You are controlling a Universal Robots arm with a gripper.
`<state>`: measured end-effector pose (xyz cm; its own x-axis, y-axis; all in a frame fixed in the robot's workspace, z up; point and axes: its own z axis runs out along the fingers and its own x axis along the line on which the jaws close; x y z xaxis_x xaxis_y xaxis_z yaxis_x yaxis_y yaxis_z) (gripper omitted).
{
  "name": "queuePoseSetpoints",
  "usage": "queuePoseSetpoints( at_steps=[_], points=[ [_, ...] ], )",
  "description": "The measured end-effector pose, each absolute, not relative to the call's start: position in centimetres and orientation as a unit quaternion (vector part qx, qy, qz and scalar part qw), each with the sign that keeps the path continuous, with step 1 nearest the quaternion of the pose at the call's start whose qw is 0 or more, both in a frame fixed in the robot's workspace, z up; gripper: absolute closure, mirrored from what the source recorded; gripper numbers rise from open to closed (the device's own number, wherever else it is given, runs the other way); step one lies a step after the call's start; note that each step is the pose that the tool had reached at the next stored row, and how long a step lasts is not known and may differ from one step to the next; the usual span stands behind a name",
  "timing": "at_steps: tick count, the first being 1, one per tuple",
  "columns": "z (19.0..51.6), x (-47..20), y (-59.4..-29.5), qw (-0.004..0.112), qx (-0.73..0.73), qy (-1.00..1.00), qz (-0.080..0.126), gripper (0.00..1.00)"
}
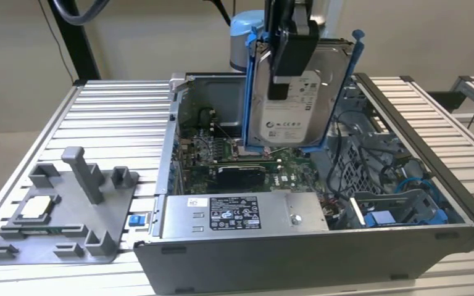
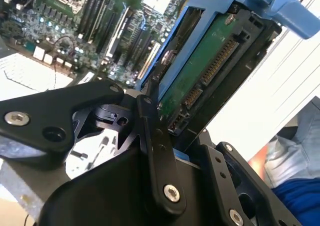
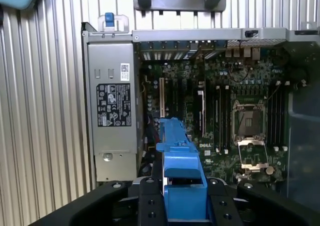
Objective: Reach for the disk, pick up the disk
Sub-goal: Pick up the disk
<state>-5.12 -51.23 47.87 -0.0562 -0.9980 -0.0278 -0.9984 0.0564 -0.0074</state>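
Tool (image 1: 289,58) clamped on the disk (image 1: 297,108), upright above the computer case (image 1: 320,253)

One disk (image 1: 291,105) in a blue bracket hangs above one open computer case (image 1: 320,259). One grey power supply box (image 1: 245,216) sits inside it. One grey fixture tray (image 1: 60,216) holds one small square chip (image 1: 37,208).

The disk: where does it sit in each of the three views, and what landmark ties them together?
Exterior view: the disk hangs upright above the open case, clamped by the gripper.
Second wrist view: its green underside runs diagonally in the blue bracket, close to the camera.
First wrist view: seen edge-on, its blue bracket rises between the black fingers.
Shared landmark: the motherboard.
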Motion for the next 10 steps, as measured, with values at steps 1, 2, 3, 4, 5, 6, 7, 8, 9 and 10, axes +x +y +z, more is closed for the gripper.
queuePoseSetpoints(
  at_steps=[1, 2, 3, 4, 5, 6, 7, 8, 9, 10],
  points=[
    [47.9, -5.0, -51.5, 0.013, -0.687, 0.727, 0.007, 1.00],
    [47.9, -4.9, -51.7, 0.013, -0.687, 0.727, 0.007, 1.00],
    [47.9, -4.8, -51.9, 0.013, -0.687, 0.727, 0.007, 1.00],
    [47.9, -4.7, -52.1, 0.013, -0.687, 0.727, 0.007, 1.00],
    [47.9, -4.6, -52.3, 0.013, -0.687, 0.727, 0.007, 1.00],
    [47.9, -4.5, -52.6, 0.013, -0.687, 0.727, 0.007, 1.00],
    [47.9, -4.4, -52.8, 0.012, -0.687, 0.727, 0.007, 1.00],
    [47.9, -4.3, -53.0, 0.012, -0.687, 0.727, 0.007, 1.00],
    [47.9, -4.2, -53.2, 0.012, -0.687, 0.727, 0.007, 1.00],
    [47.9, -4.1, -53.4, 0.012, -0.687, 0.727, 0.007, 1.00]
  ],
)
